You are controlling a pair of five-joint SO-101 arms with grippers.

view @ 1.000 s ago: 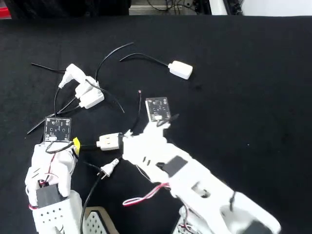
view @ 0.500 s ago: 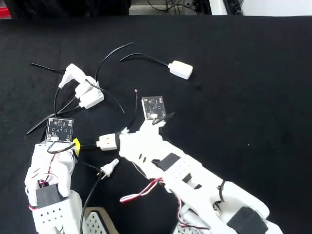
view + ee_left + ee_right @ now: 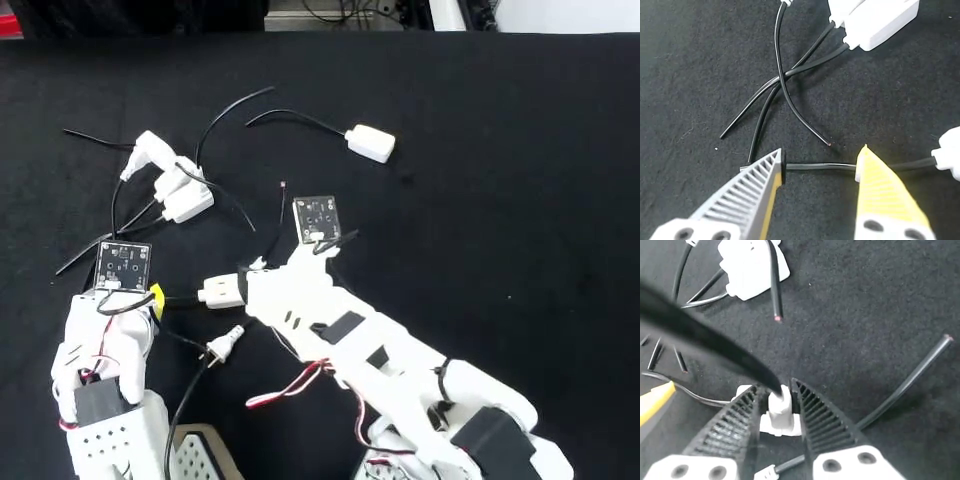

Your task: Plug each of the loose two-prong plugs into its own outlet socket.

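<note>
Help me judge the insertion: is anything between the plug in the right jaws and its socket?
Nothing visible does: the plug, clamped by the right gripper, looks pressed against the socket, no gap showing.

I see a loose white two-prong plug [image 3: 226, 345] at seven o'clock, a white connector [image 3: 222, 291] at eight, a lone socket [image 3: 371, 143] at one.

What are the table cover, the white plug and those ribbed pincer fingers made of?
The table cover is probably black cloth or felt, matte with a fuzzy, speckled surface. The white plug in the right pincer seems to be smooth moulded plastic, slightly glossy. The left pincer has fingers of what is likely hard plastic, grey and yellow, matte, with ridged faces.
</note>
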